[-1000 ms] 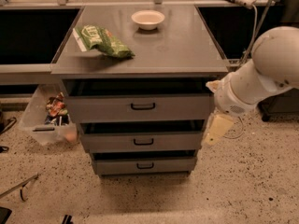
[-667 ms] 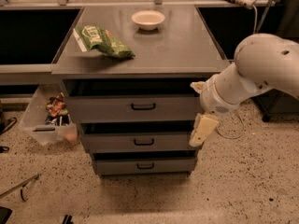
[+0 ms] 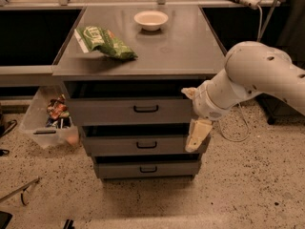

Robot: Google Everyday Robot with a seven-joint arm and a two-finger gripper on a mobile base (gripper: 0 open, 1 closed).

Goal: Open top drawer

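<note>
The top drawer (image 3: 109,111) is the widest of three grey metal drawers under a grey counter, with a small dark bar handle (image 3: 146,109) at the centre of its front. Its front stands a little forward of the counter edge, with a dark gap above it. My gripper (image 3: 196,136) hangs from the white arm (image 3: 252,80) at the right end of the drawers, its cream fingers pointing down over the right edge of the middle drawer (image 3: 138,145). It is to the right of and below the top drawer's handle, holding nothing that I can see.
On the counter (image 3: 181,46) lie a green snack bag (image 3: 104,42) and a white bowl (image 3: 151,19). The bottom drawer (image 3: 145,169) is narrowest. A clear bin of snacks (image 3: 50,120) stands on the floor at the left. A cable hangs at the right.
My arm has swung leftward, bringing the gripper from right of the cabinet to over the right end of the drawer fronts. The drawers have not moved.
</note>
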